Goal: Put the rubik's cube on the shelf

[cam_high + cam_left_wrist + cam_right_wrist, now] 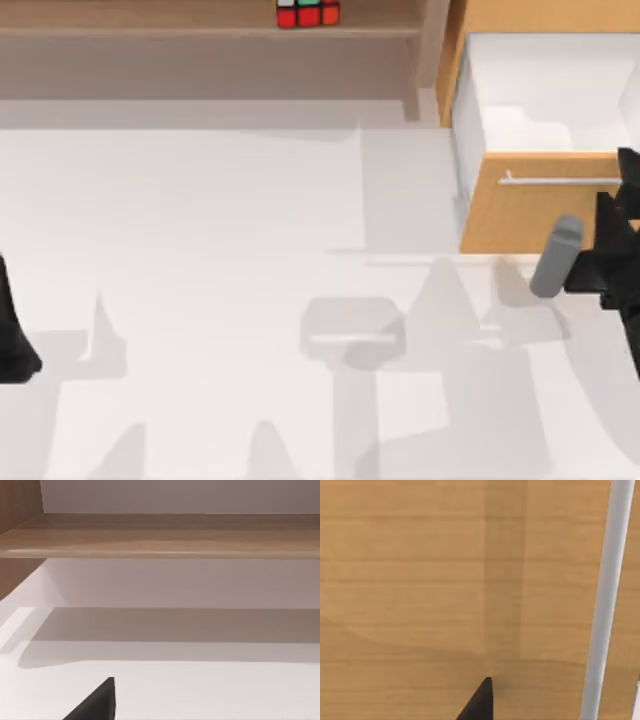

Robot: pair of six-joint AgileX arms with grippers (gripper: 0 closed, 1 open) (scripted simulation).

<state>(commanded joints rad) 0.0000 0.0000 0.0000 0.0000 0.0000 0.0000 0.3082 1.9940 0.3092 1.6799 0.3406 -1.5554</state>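
Note:
The rubik's cube, with red, green and white stickers showing, rests on the long light-brown shelf at the back of the table, left of the pale upright post. The same shelf board crosses the left wrist view, with no cube on the stretch seen there. My left gripper sits at the table's left edge, far from the cube. My right gripper is at the right edge, close against the orange-wood drawer front and its metal bar handle.
The drawer cabinet stands at the back right with its drawer pulled out, showing a white inside. A grey cylinder sits on the right arm in front of the drawer. Soft shadows fall across the white tabletop.

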